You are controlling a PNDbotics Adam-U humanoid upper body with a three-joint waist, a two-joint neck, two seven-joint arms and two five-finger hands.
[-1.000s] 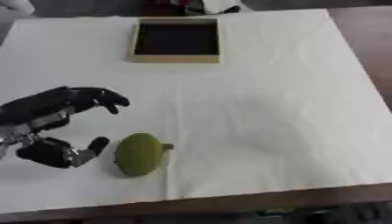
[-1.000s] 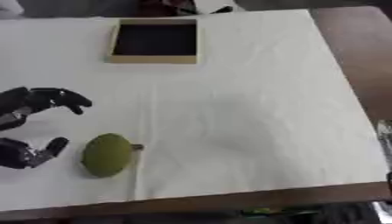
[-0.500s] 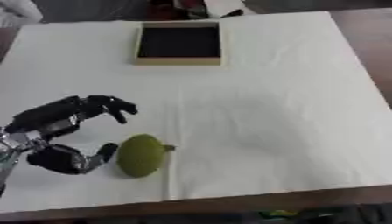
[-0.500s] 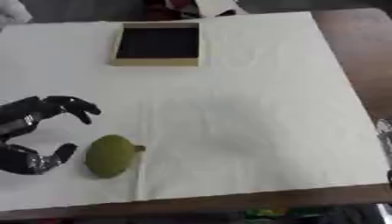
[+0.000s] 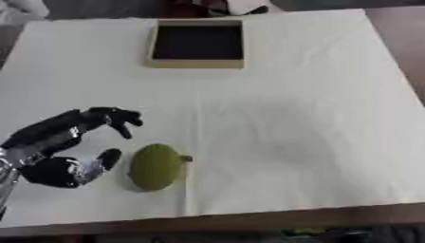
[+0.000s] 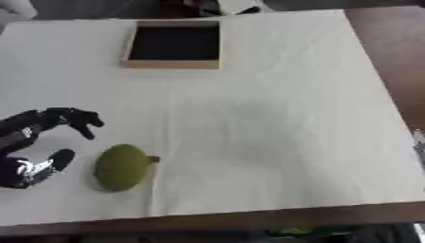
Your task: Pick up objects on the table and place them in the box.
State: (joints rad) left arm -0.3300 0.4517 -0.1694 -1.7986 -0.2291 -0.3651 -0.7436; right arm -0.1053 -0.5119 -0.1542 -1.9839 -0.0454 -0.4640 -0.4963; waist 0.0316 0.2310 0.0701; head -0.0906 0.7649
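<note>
Fruit [image 5: 155, 166], green and oval with a short brown stem, lies on the desk [image 5: 291, 118] near the front edge, left of centre, well apart from the box [image 5: 198, 43] at the far side. Left hand [image 5: 70, 152] sits just beside it on the left, fingers above and thumb below spread into an open cup facing the fruit, not touching, likely lined up to close round its middle. Long axis runs roughly left to right, slightly tilted; stem sticks out to the right, away from the hand, so the grasp side is clear. Box is open and looks empty, ready to receive it. Right hand not visible.
</note>
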